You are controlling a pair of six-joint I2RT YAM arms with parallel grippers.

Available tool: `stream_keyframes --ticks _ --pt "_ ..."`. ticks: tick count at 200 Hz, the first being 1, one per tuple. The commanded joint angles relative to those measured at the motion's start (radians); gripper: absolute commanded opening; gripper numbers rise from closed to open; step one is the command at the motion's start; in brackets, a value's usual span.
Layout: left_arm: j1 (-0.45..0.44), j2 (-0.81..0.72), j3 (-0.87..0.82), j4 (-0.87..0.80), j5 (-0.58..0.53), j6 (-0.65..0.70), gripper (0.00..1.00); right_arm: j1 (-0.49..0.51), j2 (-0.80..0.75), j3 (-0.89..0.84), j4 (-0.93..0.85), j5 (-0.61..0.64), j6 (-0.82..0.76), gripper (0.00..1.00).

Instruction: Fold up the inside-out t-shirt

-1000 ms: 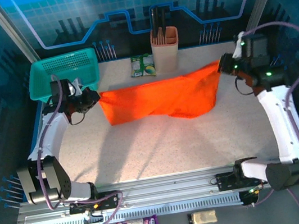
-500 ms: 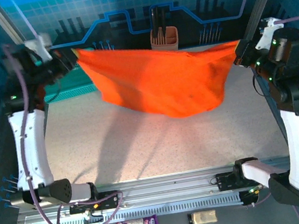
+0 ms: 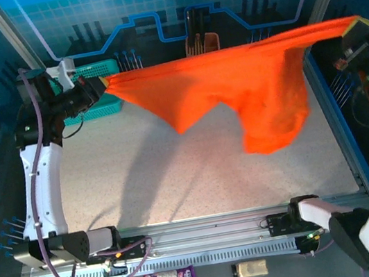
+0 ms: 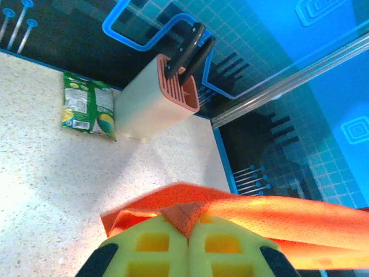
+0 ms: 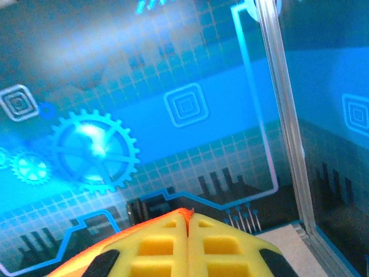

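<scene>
Speckled worktop (image 3: pixel 177 182) inside a booth with glowing blue grid walls; the orange t-shirt (image 3: pixel 252 78) is up in the air, pulled into a long band over the far half of the worktop, one end near the far-left corner and the other up by the far-right corner. Left gripper (image 3: pixel 101 88) has its jaws pressed together on a pinch of the fabric's corner, just in front of the teal basket (image 3: pixel 96 110); right gripper (image 5: pixel 188 219) is raised high at the right edge, jaws squeezed together too, with a sliver of orange cloth caught between them. Middle of the shirt sags in a loose lobe toward the right side, shadow on the worktop below it; knife block (image 4: pixel 155 98) and a green packet (image 4: pixel 86 109) sit along the far edge.
</scene>
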Motion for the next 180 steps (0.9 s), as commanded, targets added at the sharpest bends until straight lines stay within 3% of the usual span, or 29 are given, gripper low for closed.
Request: stream_keyframes --ticks 1,27,48,81,114,180 --pt "0.037 -0.011 0.268 -0.048 -0.034 0.027 0.00 -0.018 0.013 -0.169 0.049 -0.007 0.056 0.00" --pt "0.041 0.031 0.518 -0.158 -0.060 0.085 0.00 -0.018 -0.012 -0.352 0.125 -0.109 0.138 0.00" --pt "0.041 -0.019 0.364 -0.087 -0.048 0.059 0.00 -0.018 0.006 -0.291 0.109 -0.090 0.114 0.00" --pt "0.041 -0.078 0.137 -0.015 -0.047 0.038 0.00 -0.019 0.037 -0.061 0.032 0.057 0.015 0.00" --pt "0.043 -0.092 0.151 -0.014 -0.084 0.053 0.00 -0.019 0.036 -0.084 0.053 -0.003 0.042 0.00" --pt "0.043 -0.145 0.199 -0.024 -0.060 0.085 0.00 -0.018 -0.077 -0.219 0.141 0.052 0.039 0.00"
